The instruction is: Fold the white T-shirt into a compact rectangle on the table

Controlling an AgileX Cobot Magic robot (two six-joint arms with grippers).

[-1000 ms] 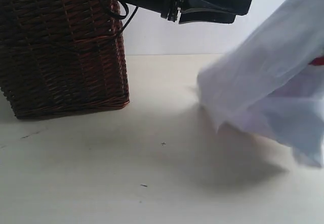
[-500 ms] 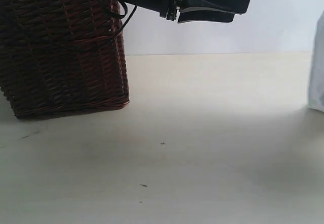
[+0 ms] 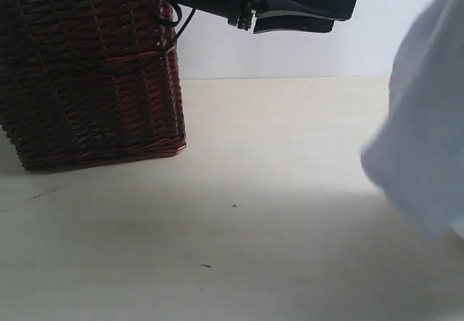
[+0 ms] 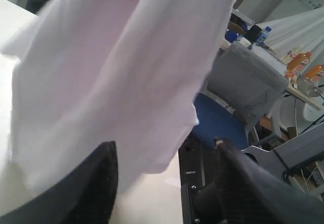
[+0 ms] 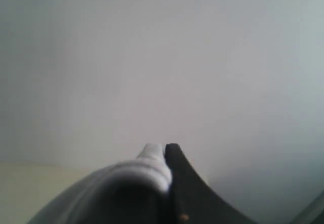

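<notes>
above the right side of the table (image 3: 239,183), the white t-shirt (image 3: 424,140) is being held aloft in a loose, blurred drape; whether its lower edge is touching the surface cannot be told. the cloth is being pinched by the right end effector (image 5: 164,159), which is clenched on a bunched fold. the left end effector (image 3: 344,13) is being shown released and empty, raised near the top of the wicker basket (image 3: 94,74), with the hanging shirt beyond its fingers (image 4: 96,183). judged from this, the garment is being lifted for spreading, and no fold is yet being made. for the next move, a second grasp on a free hem or corner by the left end effector is probably being called for, so that the shirt can be laid flat on the table.
</notes>
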